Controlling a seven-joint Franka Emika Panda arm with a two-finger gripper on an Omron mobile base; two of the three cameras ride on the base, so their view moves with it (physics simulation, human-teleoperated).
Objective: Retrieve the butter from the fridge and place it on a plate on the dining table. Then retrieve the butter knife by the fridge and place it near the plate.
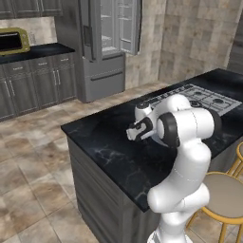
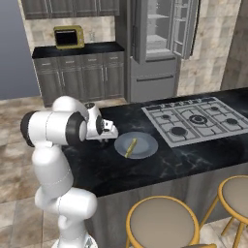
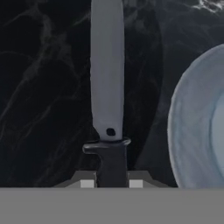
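The butter knife has a long grey blade and a black handle. My gripper is shut on the handle and holds the knife just above the black marbled dining table, where it casts a shadow. The blade runs alongside the left rim of the pale round plate. In the right base view the olive-yellow butter lies on the plate, and my gripper hovers close to its left. The grey fridge stands far behind with its upper doors open.
A steel cooktop is set into the table to the right of the plate. Gold-framed stools stand along the near edge. The wall counter with a yellow toaster oven runs left of the fridge.
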